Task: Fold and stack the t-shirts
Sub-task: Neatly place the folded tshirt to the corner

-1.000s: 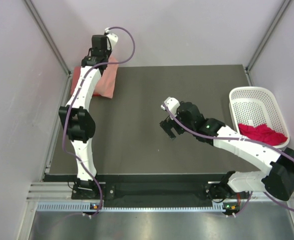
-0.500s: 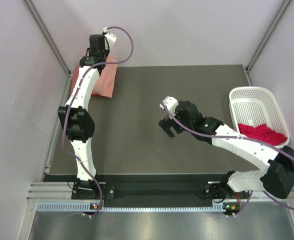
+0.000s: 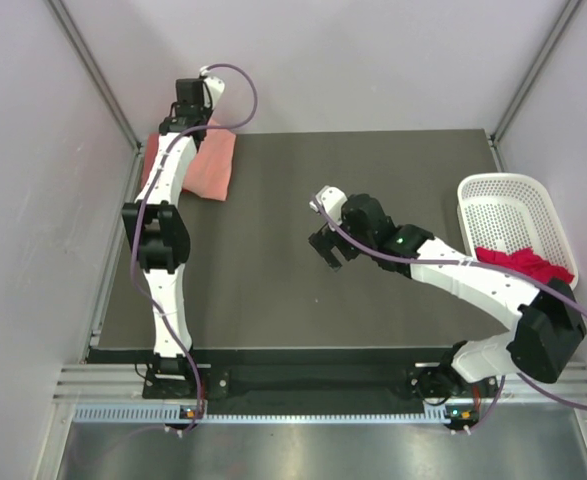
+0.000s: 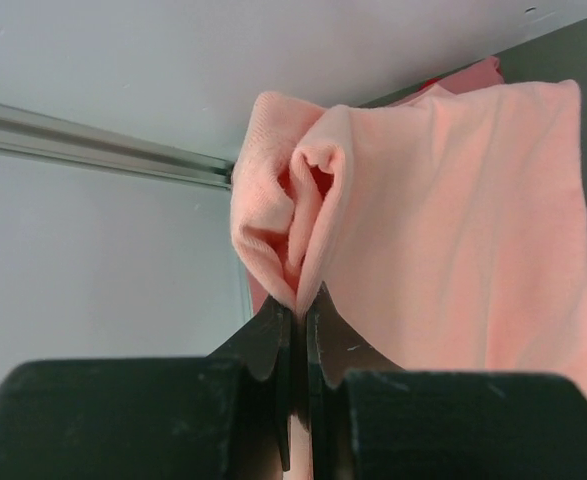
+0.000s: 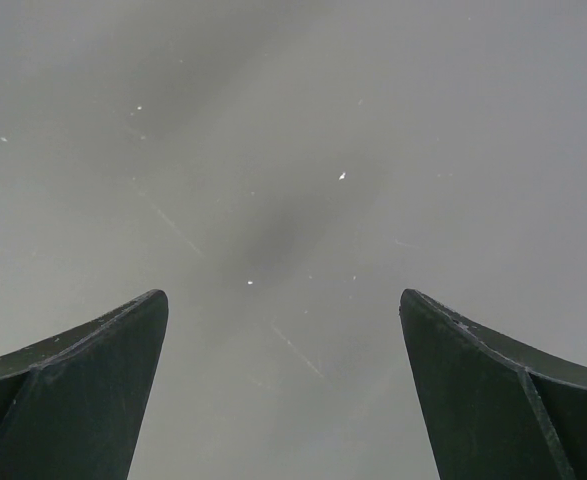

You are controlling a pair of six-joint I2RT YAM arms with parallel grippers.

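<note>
The left arm (image 3: 168, 190) reaches to the 10 o'clock corner of the counter (image 3: 273, 300). Its jaws are clenched on a pinched fold of the light salmon-pink t-shirt (image 4: 443, 230), which lies folded in that corner, close by the wall. A strip of the coral-red t-shirt (image 3: 151, 158) shows under it on the 9 o'clock side. The right arm (image 3: 473, 285) hovers over bare counter near the centre, its jaws released wide and grasping nothing. The deep magenta-red t-shirt (image 3: 518, 266) lies crumpled in the white basket (image 3: 503, 195) at the 3 o'clock edge.
</note>
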